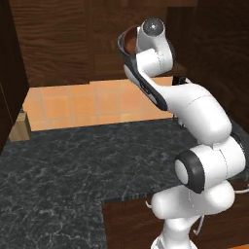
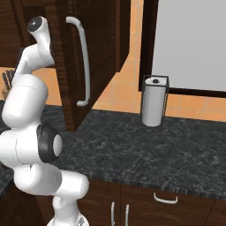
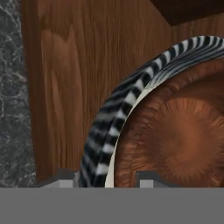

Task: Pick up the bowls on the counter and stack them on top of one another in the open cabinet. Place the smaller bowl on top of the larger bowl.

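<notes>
The stacking step looks nearly finished: the smaller bowl (image 3: 183,135) sits inside the larger bowl (image 3: 118,118) on the cabinet (image 3: 74,78) shelf, at three o'clock in the hand view. Next comes letting go and backing out. The pincer (image 3: 105,181) straddles the striped rim; whether it grips, I cannot tell.

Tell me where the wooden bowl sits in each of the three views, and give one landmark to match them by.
Left base view: the wooden bowl peeks out at upper centre, just left of the arm's top joint.
Right base view: I can't find it there.
Hand view: it sits at right, inside the striped rim of the larger bowl.
Shared landmark: the dark marble counter.
</notes>
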You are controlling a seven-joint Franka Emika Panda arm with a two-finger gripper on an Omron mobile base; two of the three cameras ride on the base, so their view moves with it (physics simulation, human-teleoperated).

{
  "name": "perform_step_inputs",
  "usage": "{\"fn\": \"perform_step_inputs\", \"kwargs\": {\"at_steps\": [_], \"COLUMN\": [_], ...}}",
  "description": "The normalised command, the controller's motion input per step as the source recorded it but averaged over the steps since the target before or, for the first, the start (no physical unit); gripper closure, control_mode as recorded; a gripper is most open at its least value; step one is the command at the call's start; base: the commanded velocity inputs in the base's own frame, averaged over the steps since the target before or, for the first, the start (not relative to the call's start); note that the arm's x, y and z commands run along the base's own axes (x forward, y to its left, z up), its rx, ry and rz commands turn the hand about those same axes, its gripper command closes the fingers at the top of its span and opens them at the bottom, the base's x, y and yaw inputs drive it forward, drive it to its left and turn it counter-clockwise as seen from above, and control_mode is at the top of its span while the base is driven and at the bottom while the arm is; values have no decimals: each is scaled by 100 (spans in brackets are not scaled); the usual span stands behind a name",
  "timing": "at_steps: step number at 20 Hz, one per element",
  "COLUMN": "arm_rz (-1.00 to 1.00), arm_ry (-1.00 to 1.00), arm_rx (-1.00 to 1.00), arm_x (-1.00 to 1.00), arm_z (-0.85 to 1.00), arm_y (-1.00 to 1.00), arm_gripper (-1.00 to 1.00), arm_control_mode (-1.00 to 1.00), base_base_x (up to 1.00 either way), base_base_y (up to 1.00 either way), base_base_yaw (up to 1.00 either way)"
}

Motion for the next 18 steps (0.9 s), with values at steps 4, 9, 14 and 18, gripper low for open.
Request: {"fn": "perform_step_inputs", "kwargs": {"at_steps": [4, 9, 14, 18], "arm_rz": [0, 0, 0, 0], "arm_ry": [0, 0, 0, -11], "arm_rx": [-4, -3, -3, -4], "arm_x": [100, 100, 83, 1], "arm_z": [-7, -3, -3, -5], "arm_y": [-10, -5, -2, 0], "arm_gripper": [100, 100, -100, -100], "arm_control_mode": [-100, -100, -100, -100], "base_base_x": [0, 0, 0, 0], "base_base_y": [0, 0, 0, 0], "base_base_yaw": [0, 0, 0, 0]}}
